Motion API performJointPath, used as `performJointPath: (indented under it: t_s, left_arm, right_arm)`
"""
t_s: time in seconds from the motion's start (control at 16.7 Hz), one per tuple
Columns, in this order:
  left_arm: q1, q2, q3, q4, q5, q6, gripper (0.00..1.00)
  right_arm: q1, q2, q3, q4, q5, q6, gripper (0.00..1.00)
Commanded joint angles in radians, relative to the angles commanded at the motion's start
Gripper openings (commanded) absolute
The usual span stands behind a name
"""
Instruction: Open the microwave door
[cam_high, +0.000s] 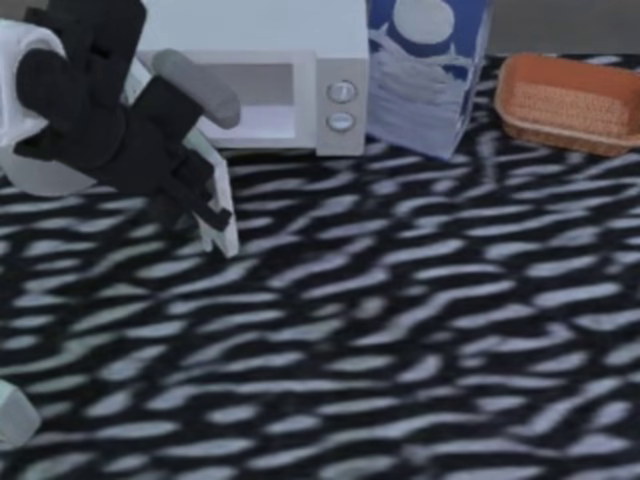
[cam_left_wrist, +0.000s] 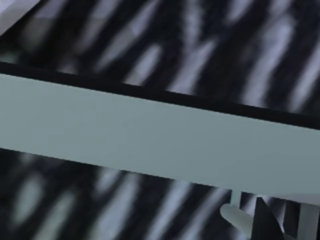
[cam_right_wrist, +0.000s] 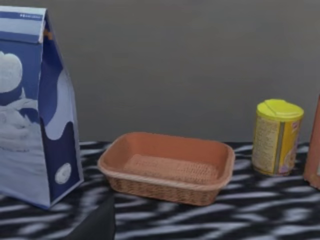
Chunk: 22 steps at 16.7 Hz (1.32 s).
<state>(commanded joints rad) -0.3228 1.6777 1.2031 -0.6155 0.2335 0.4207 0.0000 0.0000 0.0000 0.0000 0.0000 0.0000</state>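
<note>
The microwave (cam_high: 255, 75) sits at the table's back left, its door (cam_high: 222, 205) swung open — the left gripper (cam_high: 205, 205) has its 2 fingers at the handle on the door's outer face.

The microwave (cam_high: 300, 60) was a small white box at the back left of the counter, with two round silver knobs stacked on its right panel. The microwave door (cam_high: 222, 205) stood swung out toward the front, hinged at the left, exposing the pale cavity.
</note>
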Motion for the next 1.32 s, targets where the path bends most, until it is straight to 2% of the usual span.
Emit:
performJointPath:
  t_s: [0.24, 0.66, 1.32]
  left_arm:
    - [0.01, -0.001, -0.002, -0.009, 0.016, 0.032, 0.0]
    - [0.082, -0.018, -0.014, -0.061, 0.093, 0.198, 0.0]
    - [0.086, -0.019, -0.014, -0.063, 0.097, 0.207, 0.0]
  right_arm:
    - [0.0, 0.0, 0.0, 0.0, 0.0, 0.0, 1.0]
    - [0.0, 0.0, 0.0, 0.0, 0.0, 0.0, 1.0]
    - [0.0, 0.0, 0.0, 0.0, 0.0, 0.0, 1.0]
